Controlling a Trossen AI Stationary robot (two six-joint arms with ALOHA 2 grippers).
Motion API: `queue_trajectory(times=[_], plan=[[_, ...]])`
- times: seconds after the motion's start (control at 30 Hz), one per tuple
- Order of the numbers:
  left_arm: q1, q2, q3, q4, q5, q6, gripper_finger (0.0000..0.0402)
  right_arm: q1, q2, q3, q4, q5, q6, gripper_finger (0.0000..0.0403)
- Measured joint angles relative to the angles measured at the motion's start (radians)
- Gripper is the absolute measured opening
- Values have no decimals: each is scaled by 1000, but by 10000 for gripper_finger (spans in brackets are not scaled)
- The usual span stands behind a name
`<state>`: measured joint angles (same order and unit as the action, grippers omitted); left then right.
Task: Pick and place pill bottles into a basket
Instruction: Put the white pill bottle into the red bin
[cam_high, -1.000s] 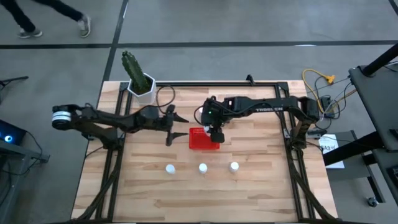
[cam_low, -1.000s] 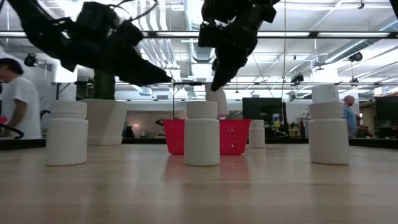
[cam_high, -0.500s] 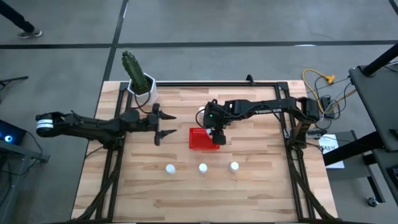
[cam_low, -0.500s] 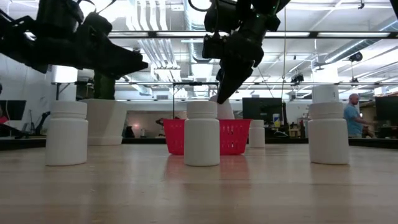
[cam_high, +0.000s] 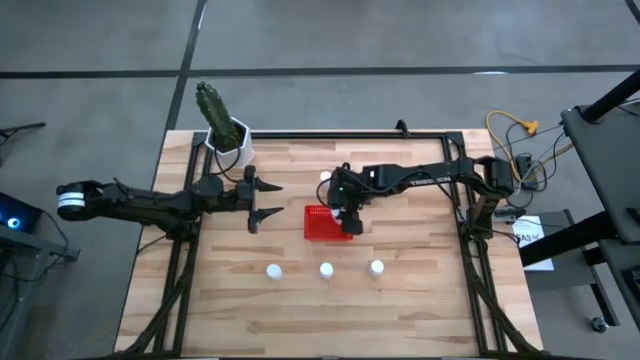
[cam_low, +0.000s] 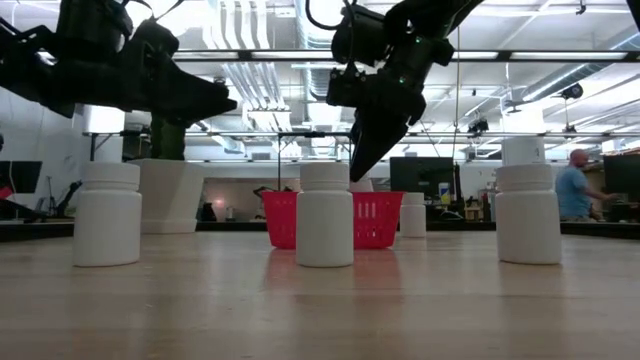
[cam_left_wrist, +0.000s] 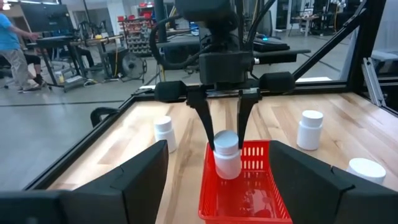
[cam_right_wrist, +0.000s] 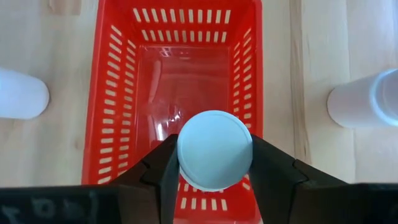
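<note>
High view, right tool (cam_high: 345, 219) clenching pill bottle (cam_left_wrist: 227, 154) over red basket (cam_high: 318, 226), left tool (cam_high: 254, 200) released, legible writing on right arm

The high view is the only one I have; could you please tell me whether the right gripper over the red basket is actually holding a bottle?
Observer: Yes. In the left wrist view the right gripper has its jaws closed on the sides of a white pill bottle, which is upright with its cap on top.
Operator: Thank you. Is the bottle above the basket itself, or off to one side?
Observer: In the right wrist view it hangs inside the outline of the basket, close to one end wall.
Operator: And is anything already in there?
Observer: No. The same view shows only the bare red floor beneath it.
</note>
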<state>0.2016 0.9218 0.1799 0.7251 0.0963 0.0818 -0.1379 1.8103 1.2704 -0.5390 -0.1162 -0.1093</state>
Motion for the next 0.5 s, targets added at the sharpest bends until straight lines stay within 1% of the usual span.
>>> queue_trajectory(times=[0.27,0.5], plan=[[0,0,0,0,0,0,258,0,0,-49,83,3,2,145],[0,0,0,0,0,0,258,0,0,-70,86,11,5,145]])
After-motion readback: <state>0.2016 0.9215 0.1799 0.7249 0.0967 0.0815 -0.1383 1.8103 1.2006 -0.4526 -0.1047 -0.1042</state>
